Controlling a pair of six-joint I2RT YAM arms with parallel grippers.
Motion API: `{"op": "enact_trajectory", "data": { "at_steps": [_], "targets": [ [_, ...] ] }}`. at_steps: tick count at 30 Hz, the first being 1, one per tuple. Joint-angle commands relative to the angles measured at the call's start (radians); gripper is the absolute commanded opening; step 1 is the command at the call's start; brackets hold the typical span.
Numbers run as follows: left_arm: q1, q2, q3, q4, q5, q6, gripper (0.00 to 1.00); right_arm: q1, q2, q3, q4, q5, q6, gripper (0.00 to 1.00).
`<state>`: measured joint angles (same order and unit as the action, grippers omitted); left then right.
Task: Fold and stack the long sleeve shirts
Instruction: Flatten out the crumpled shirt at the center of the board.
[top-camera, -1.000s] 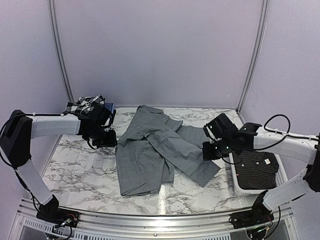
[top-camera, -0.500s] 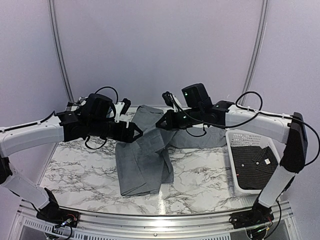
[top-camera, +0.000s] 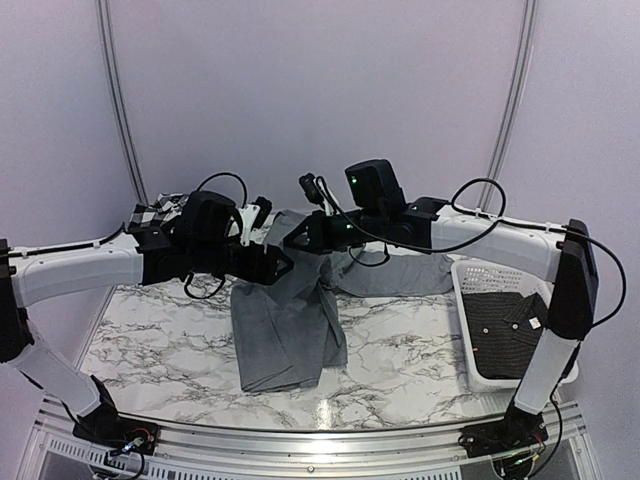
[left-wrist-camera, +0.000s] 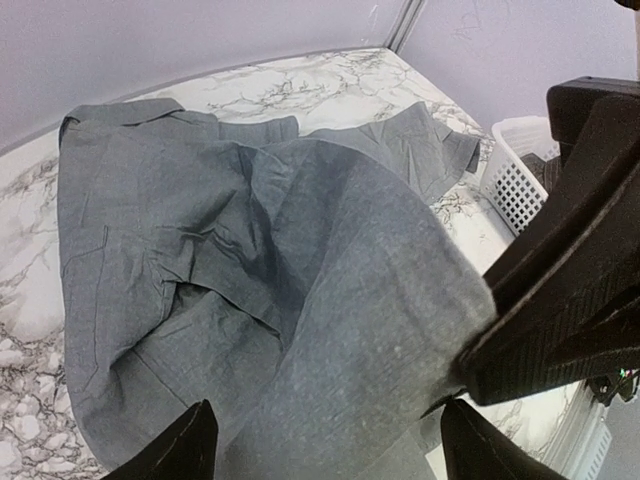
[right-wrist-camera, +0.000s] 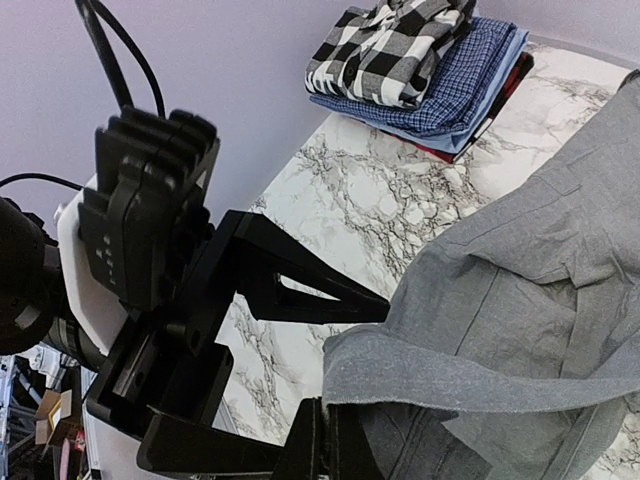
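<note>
Well, the grey shirt (top-camera: 290, 330) looks plain and rumpled, with one fold hoisted and pinched in the right pincer (top-camera: 296, 240). The left pincer (top-camera: 278, 263), spread wide, hovers just beside it. Below them lies a white marble table (top-camera: 150, 340), with pale walls behind. Beneath the pincers the shirt runs lengthwise, collar towards the back wall and hem towards the arm bases, a sleeve trailing under the right arm.

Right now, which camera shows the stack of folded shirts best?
The right wrist view: the stack lies unobstructed, checked shirt on top, blue shirt beneath. The top view shows only a checked corner behind the left arm. The left wrist view misses it.
</note>
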<state>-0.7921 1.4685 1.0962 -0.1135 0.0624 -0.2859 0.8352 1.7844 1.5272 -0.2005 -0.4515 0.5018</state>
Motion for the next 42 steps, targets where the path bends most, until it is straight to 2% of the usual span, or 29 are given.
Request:
{"op": "enact_trajectory", "data": {
  "at_steps": [1,6,7,8,9,10,13,15,17,20,26,34,42],
  "targets": [
    [-0.004,0.032,0.004,0.095,-0.03,0.012,0.67,0.009,0.024,0.049,0.037,-0.03,0.01,0.0],
    [-0.004,0.062,0.026,0.104,-0.127,-0.018,0.12,0.007,0.03,0.058,0.024,0.011,0.007,0.0],
    [-0.004,0.059,0.027,0.103,-0.156,-0.022,0.02,0.008,0.032,0.063,0.013,0.028,0.003,0.0],
    [-0.003,0.055,0.026,0.103,-0.193,-0.027,0.0,0.006,0.031,0.065,0.004,0.05,-0.001,0.0],
    [-0.002,0.047,0.026,0.099,-0.23,-0.033,0.0,0.003,0.027,0.064,-0.01,0.079,-0.005,0.03],
    [0.001,0.032,0.027,0.09,-0.28,-0.041,0.0,-0.002,0.021,0.057,-0.019,0.114,-0.008,0.11],
    [0.026,-0.005,0.036,0.042,-0.433,-0.076,0.0,-0.045,-0.015,-0.004,-0.018,0.201,-0.003,0.42],
    [0.06,-0.027,0.054,-0.01,-0.488,-0.104,0.0,-0.092,-0.04,-0.065,-0.008,0.263,0.005,0.54],
    [0.103,-0.048,0.069,-0.047,-0.498,-0.115,0.0,-0.138,-0.05,-0.112,-0.004,0.309,0.006,0.61],
    [0.15,-0.077,0.087,-0.069,-0.503,-0.091,0.0,-0.195,-0.012,-0.133,-0.021,0.376,0.004,0.57],
    [0.206,-0.089,0.133,-0.096,-0.513,-0.048,0.0,-0.272,0.165,-0.058,-0.053,0.443,0.05,0.48],
    [0.242,-0.101,0.171,-0.109,-0.508,-0.032,0.0,-0.299,0.376,0.092,-0.06,0.482,0.096,0.48],
    [0.256,-0.103,0.185,-0.11,-0.504,-0.032,0.0,-0.317,0.446,0.154,-0.045,0.498,0.132,0.5]
  ]
}}
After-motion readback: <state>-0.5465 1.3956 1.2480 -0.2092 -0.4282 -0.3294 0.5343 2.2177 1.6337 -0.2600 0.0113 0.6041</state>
